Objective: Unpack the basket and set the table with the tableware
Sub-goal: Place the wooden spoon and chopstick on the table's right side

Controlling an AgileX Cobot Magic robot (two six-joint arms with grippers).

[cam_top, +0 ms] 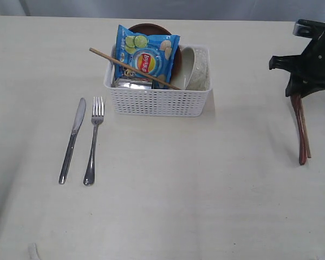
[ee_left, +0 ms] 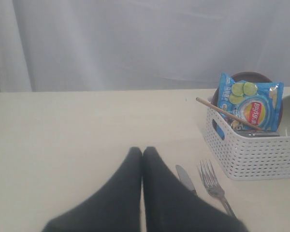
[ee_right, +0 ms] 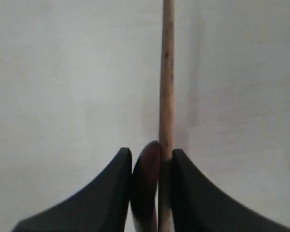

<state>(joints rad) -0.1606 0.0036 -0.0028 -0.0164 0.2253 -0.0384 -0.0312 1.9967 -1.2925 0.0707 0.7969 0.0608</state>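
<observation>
The right claw (ee_right: 151, 166) was pinching a red-brown wooden spoon (ee_right: 146, 179) and a pale chopstick (ee_right: 166, 72) side by side between its jaws. Both pieces reached from it, nearly flat, toward the front of the table; whether their far ends touched the surface could not be told. The right arm stood at the right side of the exterior view, its wrist bent to point downward, with bare tabletop all around it and the table's far edge well behind. A wide open stretch lay between that claw and the white basket (cam_top: 157, 100), which sat near the far edge at the middle. In the basket a blue chip bag (cam_top: 148, 54) leaned against a brown plate (cam_top: 149, 28), an off-white bowl (cam_top: 195, 67) stood on its side at the right end, a second chopstick (cam_top: 132, 69) lay slanted across the rim, and a steel cup (cam_top: 132, 83) showed beneath it. Left of the basket the knife (cam_top: 71, 142) and fork (cam_top: 93, 142) lay parallel, close but apart. The left claw (ee_left: 142, 153), pressed together and holding nothing, hovered well above the table.
</observation>
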